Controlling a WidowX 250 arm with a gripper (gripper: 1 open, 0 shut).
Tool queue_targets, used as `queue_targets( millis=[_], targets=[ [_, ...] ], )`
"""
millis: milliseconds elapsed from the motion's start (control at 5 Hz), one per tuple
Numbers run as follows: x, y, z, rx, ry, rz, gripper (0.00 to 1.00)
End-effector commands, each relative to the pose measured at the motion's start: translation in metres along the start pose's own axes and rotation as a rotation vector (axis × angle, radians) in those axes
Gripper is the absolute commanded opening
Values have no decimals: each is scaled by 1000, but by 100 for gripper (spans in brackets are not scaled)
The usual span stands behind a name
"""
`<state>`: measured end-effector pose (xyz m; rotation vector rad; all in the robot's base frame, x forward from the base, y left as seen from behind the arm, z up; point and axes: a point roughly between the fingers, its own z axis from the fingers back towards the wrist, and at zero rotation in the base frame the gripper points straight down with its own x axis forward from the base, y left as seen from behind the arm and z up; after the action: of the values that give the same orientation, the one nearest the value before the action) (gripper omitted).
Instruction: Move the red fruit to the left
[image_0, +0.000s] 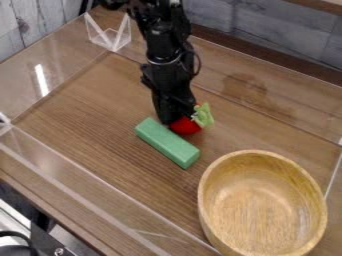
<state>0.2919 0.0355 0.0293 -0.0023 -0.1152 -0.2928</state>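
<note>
The red fruit is a small bright red ball with a green leaf on its right side. It sits low at the wooden table, just right of the far end of the green block. My black gripper points straight down and is shut on the fruit's left side, its fingertips partly covering it. Whether the fruit touches the table I cannot tell.
A flat green rectangular block lies diagonally right under and left of the gripper. A wooden bowl stands at the front right. Clear acrylic walls fence the tabletop, with a white bracket at the back left.
</note>
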Motion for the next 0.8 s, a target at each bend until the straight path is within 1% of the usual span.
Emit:
queue_targets(
  millis=[0,400,600],
  targets=[
    [3,-2,-5,16,-14,35,0],
    [7,4,30,-22,-77,6,0],
    [10,23,46,-22,-108,78,0]
  ],
)
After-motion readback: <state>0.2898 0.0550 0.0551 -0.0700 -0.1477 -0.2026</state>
